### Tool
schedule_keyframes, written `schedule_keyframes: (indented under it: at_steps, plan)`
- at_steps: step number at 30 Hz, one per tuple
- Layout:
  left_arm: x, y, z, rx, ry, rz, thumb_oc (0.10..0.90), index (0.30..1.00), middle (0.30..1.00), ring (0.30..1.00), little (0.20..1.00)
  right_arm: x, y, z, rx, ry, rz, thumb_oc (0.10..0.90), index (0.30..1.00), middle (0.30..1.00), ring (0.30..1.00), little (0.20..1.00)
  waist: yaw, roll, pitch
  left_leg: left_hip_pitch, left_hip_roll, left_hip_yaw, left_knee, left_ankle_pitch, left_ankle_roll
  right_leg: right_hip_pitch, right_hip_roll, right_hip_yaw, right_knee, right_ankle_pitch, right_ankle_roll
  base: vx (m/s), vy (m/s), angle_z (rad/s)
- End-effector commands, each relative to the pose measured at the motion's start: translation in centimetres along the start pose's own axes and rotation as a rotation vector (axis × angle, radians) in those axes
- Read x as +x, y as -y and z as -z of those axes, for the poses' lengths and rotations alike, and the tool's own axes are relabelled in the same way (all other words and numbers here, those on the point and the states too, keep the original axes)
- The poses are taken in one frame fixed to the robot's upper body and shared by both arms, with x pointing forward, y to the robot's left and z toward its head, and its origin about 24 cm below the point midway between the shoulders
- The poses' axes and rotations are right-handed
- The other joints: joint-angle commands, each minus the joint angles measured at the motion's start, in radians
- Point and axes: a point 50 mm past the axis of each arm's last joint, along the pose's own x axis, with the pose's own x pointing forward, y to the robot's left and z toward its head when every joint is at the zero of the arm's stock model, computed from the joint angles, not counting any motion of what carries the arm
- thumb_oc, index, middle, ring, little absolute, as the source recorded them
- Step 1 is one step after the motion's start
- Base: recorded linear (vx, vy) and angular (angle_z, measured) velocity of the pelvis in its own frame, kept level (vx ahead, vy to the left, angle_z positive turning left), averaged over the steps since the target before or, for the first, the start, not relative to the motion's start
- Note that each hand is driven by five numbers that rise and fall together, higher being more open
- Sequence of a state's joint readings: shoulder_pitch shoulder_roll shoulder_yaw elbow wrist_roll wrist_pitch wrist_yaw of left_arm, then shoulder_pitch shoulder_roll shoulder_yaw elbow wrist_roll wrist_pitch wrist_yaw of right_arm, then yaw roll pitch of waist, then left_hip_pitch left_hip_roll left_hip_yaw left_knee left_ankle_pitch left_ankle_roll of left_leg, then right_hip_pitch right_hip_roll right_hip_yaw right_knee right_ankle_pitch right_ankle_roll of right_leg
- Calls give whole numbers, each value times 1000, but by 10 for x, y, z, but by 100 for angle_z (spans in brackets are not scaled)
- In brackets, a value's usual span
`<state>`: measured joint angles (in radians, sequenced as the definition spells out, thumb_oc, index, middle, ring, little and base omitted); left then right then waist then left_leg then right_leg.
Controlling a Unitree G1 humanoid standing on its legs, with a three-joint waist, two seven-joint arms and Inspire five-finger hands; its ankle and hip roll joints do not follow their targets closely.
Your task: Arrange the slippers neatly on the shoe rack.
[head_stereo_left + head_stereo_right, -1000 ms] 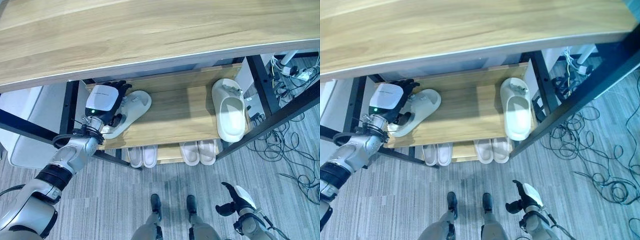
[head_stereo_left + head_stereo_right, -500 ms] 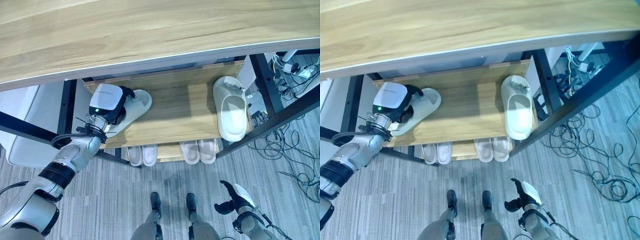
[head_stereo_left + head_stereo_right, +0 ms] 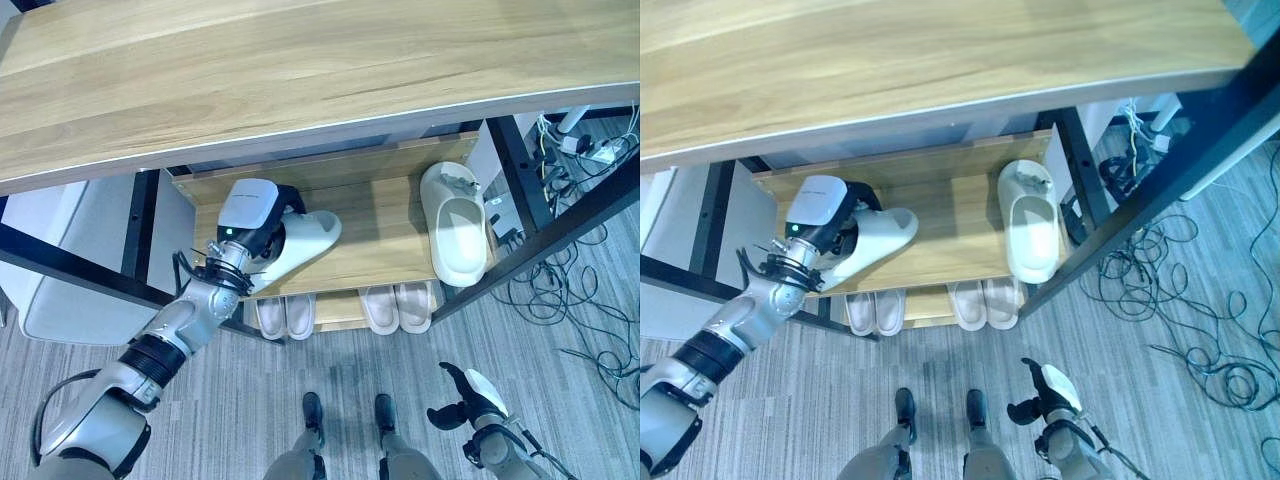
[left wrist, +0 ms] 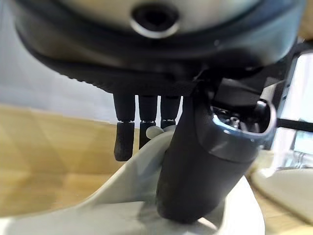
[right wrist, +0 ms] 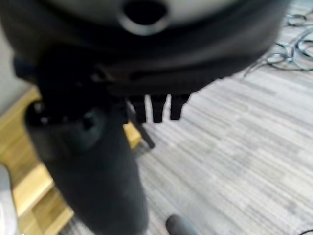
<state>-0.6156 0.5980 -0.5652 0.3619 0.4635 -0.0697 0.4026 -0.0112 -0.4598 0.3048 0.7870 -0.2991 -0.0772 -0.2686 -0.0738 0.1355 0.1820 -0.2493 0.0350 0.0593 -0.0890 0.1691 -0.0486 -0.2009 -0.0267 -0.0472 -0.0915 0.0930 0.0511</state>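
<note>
six slippers (image 3: 456, 228); one shoe rack (image 3: 380, 205)

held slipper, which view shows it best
The left eye view: the held slipper lies tilted on the middle shelf, in the left hand. The right eye view matches; the left wrist view shows its pale edge pinched.

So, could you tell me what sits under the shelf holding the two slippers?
Two pale pairs stand on the lower shelf; the middle shelf hides their toe ends.

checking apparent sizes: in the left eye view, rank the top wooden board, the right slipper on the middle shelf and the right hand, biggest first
1. top wooden board
2. right slipper
3. right hand, though it lies nearer the camera than the slipper.
</note>
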Motion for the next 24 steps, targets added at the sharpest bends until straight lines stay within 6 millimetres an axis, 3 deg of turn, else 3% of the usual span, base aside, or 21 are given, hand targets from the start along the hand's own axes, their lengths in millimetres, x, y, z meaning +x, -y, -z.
schedule_keyframes:
  at_steps: [1, 10, 24]
  plan:
    - [25, -44, -15, -185, 12, -310, 400, 300, 300, 300, 300, -9, 20, 13, -9, 14, 86, 800, 900, 900, 900, 900, -23, 17, -63, 69, -49, 2, 2, -98, -20, -49, -39, 45, 35, -16, 78, -30, -75, -1]
    - [34, -43, -24, -248, -3, -363, 400, 300, 300, 300, 300, -14, 35, 18, -24, 30, 132, 800, 900, 900, 900, 900, -60, 48, -55, 69, -32, 26, 2, -81, -32, -59, -31, 57, 50, -29, 65, -13, -31, -9]
    - [68, -59, -10, -130, -81, -342, 400, 300, 300, 300, 300, -19, 43, 33, -36, -12, 149, 800, 900, 900, 900, 900, -116, 86, -31, 51, -13, 54, 2, -61, -55, -103, -29, 57, 68, -33, 60, 8, -25, -7]
